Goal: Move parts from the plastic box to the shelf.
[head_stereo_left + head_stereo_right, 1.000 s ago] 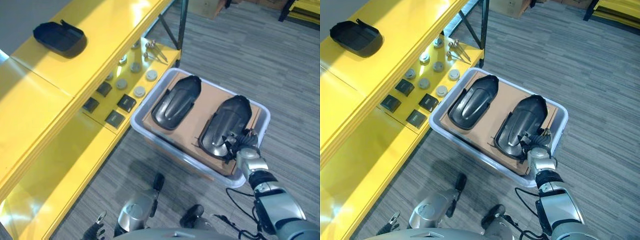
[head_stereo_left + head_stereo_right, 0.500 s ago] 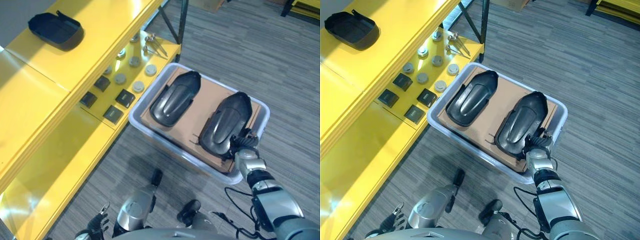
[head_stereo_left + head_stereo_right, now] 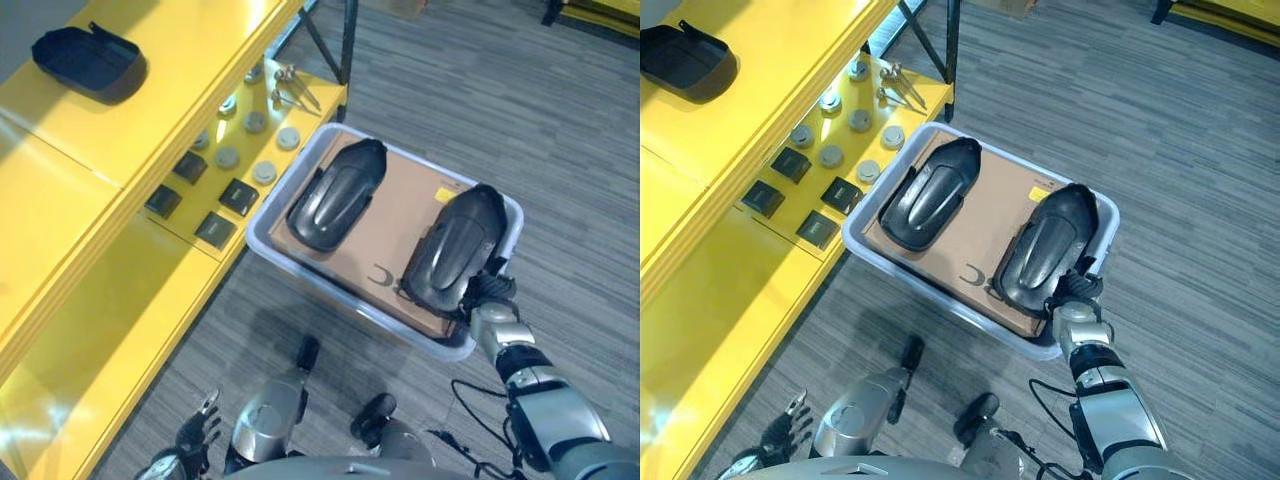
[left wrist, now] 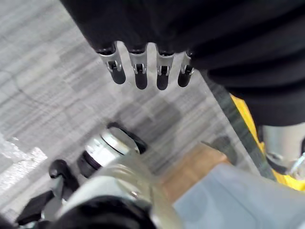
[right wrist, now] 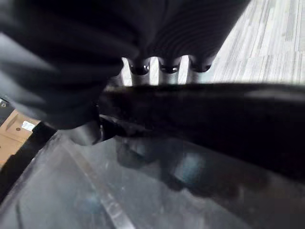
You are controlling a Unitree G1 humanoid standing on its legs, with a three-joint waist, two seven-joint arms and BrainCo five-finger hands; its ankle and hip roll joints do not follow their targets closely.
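- My right hand [image 3: 487,293] is at the near end of the right-hand black part [image 3: 452,250]. My wrist view shows fingers [image 5: 164,69] under its rim and the thumb on top, clamped on it.
- Compared with a second ago, that part sits tilted toward the plastic box's [image 3: 268,212] right wall, uncovering more of the cardboard liner [image 3: 395,220].
- The left-hand black part [image 3: 338,193] lies flat on the cardboard as before.
- A third black part [image 3: 85,62] rests on the yellow shelf's [image 3: 150,130] top level, unmoved; the whole view has shifted, so that is my head moving.
- My left hand [image 4: 143,71] hangs low over the floor, fingers loosely straight, holding nothing.
- Small grey discs [image 3: 264,172] and dark blocks [image 3: 238,196] sit on the lower level.
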